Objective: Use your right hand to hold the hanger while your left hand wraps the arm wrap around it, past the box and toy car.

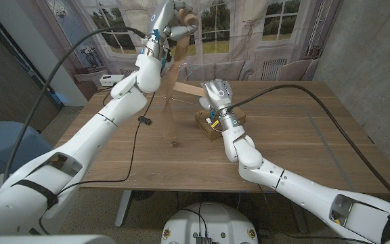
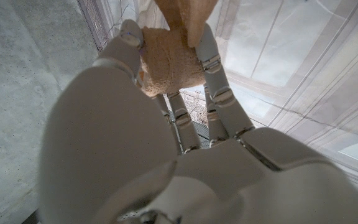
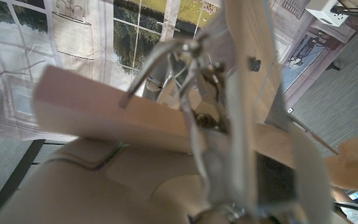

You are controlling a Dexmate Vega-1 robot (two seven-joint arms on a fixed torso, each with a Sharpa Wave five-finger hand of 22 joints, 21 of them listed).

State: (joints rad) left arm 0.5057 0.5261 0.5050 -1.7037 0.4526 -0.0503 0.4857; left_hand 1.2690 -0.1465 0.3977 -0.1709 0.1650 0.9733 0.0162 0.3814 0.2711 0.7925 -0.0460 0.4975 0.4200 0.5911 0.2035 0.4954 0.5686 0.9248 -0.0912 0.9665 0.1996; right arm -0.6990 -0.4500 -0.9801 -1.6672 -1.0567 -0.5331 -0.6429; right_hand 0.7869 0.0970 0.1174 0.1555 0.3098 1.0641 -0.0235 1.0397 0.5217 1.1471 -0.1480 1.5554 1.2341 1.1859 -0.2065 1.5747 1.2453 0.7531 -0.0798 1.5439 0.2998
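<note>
left hand [image 2: 166, 155], fingers [image 2: 211, 62] gripping tan arm wrap [image 2: 169, 59], seemingly bunched

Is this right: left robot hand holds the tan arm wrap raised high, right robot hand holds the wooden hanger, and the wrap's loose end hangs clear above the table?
Not quite. In the head view the arm wrap runs down from the raised left robot hand until its loose end reaches the table; it does not hang clear. The rest stands: the right robot hand holds the wooden hanger.
</note>
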